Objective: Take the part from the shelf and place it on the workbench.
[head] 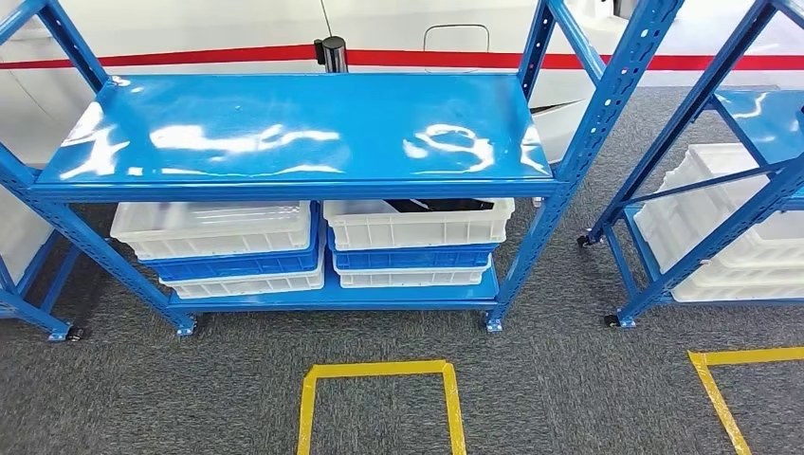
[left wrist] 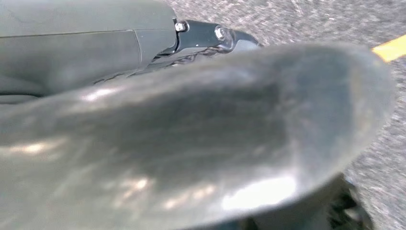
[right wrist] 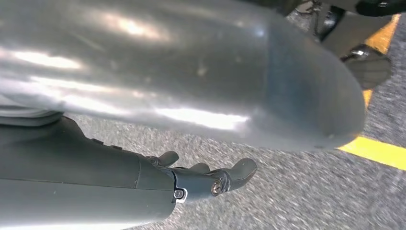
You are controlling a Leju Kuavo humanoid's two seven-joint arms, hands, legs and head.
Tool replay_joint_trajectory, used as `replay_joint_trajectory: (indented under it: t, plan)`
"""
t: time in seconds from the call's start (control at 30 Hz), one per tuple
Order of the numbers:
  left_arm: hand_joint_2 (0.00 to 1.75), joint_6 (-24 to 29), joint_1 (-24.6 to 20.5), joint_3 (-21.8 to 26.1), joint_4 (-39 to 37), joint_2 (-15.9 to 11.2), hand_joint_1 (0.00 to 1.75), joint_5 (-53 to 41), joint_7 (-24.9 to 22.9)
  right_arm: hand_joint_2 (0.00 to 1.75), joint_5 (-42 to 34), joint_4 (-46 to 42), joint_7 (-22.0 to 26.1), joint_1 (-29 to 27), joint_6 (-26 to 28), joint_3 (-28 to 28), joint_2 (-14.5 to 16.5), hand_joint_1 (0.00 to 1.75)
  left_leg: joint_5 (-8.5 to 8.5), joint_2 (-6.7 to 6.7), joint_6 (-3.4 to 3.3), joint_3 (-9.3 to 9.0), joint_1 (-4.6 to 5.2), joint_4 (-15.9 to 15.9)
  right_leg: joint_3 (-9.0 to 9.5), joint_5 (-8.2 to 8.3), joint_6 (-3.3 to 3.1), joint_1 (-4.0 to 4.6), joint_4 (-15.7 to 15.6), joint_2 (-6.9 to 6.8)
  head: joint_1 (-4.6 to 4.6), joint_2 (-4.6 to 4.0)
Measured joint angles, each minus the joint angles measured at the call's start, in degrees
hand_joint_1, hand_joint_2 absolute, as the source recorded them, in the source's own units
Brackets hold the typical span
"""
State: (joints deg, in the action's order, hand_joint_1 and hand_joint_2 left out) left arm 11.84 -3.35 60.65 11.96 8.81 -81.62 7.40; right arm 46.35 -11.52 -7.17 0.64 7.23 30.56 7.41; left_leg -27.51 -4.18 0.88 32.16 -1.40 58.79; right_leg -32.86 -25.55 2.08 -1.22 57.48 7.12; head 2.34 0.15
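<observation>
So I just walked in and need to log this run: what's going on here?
Nothing is being handled yet. The robot faces a blue shelf whose top level is bare; the lower level holds stacked white and blue crates, and something dark lies in the top right-hand crate, too hidden to identify. The left hand and the right hand both hang over the grey carpet, holding nothing. Yellow tape marks a square on the floor before the shelf.

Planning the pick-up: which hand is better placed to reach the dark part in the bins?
Probably the right: the dark part lies in the top white bin right of centre. Both the right hand and the left hand hang over carpet.
</observation>
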Motion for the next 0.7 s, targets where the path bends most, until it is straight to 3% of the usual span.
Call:
replay_joint_trajectory:
  t: [0.03,0.1,0.17,0.23,0.27,0.3,0.37,0.43,0.57,0.7]
  plan:
    - [0.00,0.04,-0.03,0.01,0.01,0.01,0.00,0.03,-0.01,0.00,0.27,0.00,0.13,-0.14,0.16,0.00,-0.01,0.00,0.19,0.50,-0.43,0.00,0.05,-0.17,-0.30,0.05,0.33,-0.13,0.00,-0.04,-0.01,0.00]
    - [0.00,0.14,-0.03,0.02,0.02,0.02,0.00,0.08,-0.03,0.00,0.81,0.00,0.38,-0.27,0.46,0.00,-0.03,0.00,0.60,1.37,-1.36,-0.03,0.04,-0.55,-1.75,-1.12,0.55,0.03,2.33,-2.47,-0.16,0.00]
    - [0.00,0.20,0.04,0.02,0.01,0.04,0.00,0.14,-0.05,0.00,1.19,0.00,0.57,-0.08,0.62,-0.01,-0.04,0.00,0.69,2.31,-1.92,0.04,0.19,-0.67,-5.23,-4.30,0.17,0.20,9.26,-5.62,-0.36,0.00]
    - [0.00,0.23,0.12,0.02,0.00,0.05,0.00,0.20,-0.04,0.00,1.45,0.00,0.69,0.07,0.72,-0.02,-0.02,0.00,0.66,3.30,-2.06,0.14,0.34,-0.66,-8.66,-6.77,0.19,0.17,16.21,-6.45,-0.40,0.00]
    - [0.00,0.23,0.14,0.03,0.00,0.06,0.00,0.23,-0.01,0.00,1.54,0.00,0.70,0.04,0.80,-0.02,-0.03,0.00,0.66,3.67,-2.06,0.16,0.37,-0.66,-9.00,-6.80,0.53,0.16,17.05,-6.53,-0.42,0.00]
    - [0.00,0.23,0.13,0.03,0.00,0.09,0.00,0.30,0.04,0.00,1.61,0.00,0.70,0.01,0.91,-0.02,-0.06,0.00,0.65,3.90,-2.05,0.15,0.36,-0.66,-8.03,-5.95,1.02,0.14,15.39,-6.58,-0.43,0.00]
    - [0.87,0.23,0.09,0.04,0.01,0.18,0.00,0.45,0.20,0.00,1.78,0.00,0.75,0.03,1.13,-0.02,-0.18,0.00,0.63,4.12,-1.90,0.07,0.40,-0.64,-3.42,-3.14,1.73,0.10,6.99,-6.91,-0.47,0.00]
    - [1.75,0.23,0.04,0.04,0.02,0.22,0.00,0.56,0.41,0.00,2.04,0.00,0.85,0.14,1.33,-0.02,-0.21,0.00,0.41,4.21,-1.64,0.04,0.76,-0.51,0.15,-1.18,1.48,0.12,0.69,-7.14,-0.41,0.00]
    - [1.75,0.23,0.04,0.07,0.02,0.17,0.00,0.60,0.55,0.00,2.43,0.00,0.93,0.10,1.72,-0.02,-0.20,0.00,0.55,4.27,-2.46,-0.08,1.02,-0.60,0.87,-0.43,0.93,0.30,-0.32,-7.09,-0.37,0.00]
    - [1.75,0.23,0.04,0.07,0.02,0.19,0.00,0.60,0.55,0.00,2.56,0.00,0.99,0.08,1.78,-0.02,-0.20,0.00,0.82,4.27,-1.84,-0.34,0.85,-1.15,0.84,-0.45,0.67,0.51,-0.30,-7.08,-0.38,0.00]
